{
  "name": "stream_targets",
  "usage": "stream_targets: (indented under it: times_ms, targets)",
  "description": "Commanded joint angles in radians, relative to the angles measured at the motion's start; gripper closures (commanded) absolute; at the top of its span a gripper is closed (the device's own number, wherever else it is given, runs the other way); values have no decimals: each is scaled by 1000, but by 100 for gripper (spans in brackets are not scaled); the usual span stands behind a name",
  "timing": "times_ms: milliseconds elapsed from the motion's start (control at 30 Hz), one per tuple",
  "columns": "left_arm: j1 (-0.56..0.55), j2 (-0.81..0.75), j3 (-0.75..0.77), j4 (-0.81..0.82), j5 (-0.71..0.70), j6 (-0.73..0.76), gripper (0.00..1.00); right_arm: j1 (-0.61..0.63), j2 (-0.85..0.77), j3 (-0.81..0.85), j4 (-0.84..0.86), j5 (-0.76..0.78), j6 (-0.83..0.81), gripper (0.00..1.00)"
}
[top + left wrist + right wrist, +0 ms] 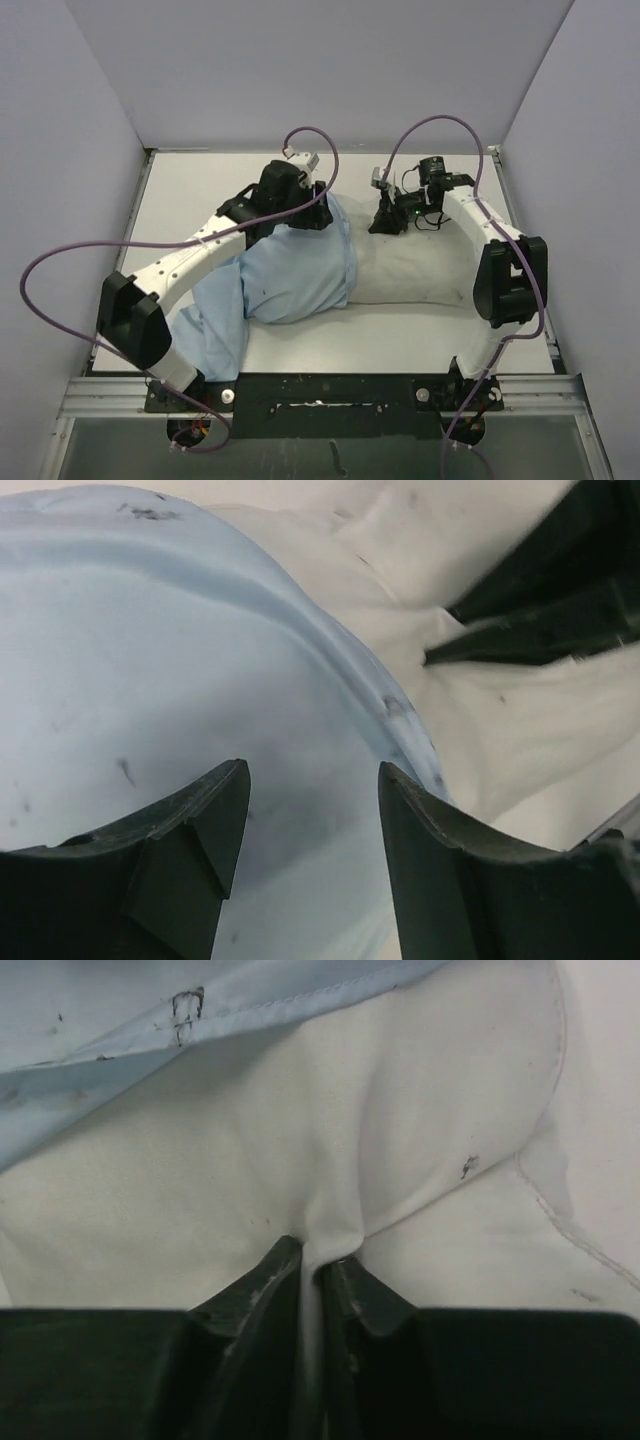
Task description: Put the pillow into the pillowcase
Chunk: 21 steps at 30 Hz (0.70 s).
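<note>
While the pillow (415,268) lies across the table (400,340), the pillowcase (290,270) covers the pillow's left end, with loose cloth trailing off it. Over that covered end the left gripper (312,772) hangs with jaws apart. At the pillow's far edge the right gripper (312,1250) pinches a fold of pillow fabric.

White arms (190,262), black joints (510,280), looping purple cables (447,118)

I'm reading no text or labels anywhere; the dark mark (187,1007) on the pillowcase (100,1020) isn't spelling anything legible.
</note>
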Motion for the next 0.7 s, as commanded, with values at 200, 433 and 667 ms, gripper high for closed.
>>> stream_targets:
  times_ms: [200, 433, 667]
  targets:
    - [-83, 246, 344, -187, -307, 47, 40, 65, -271, -271, 269, 105, 130, 100]
    - [-113, 343, 408, -251, -360, 34, 42, 66, -301, -293, 294, 85, 153, 100]
    - [-109, 429, 533, -280, -337, 49, 92, 62, -344, -321, 311, 71, 153, 100]
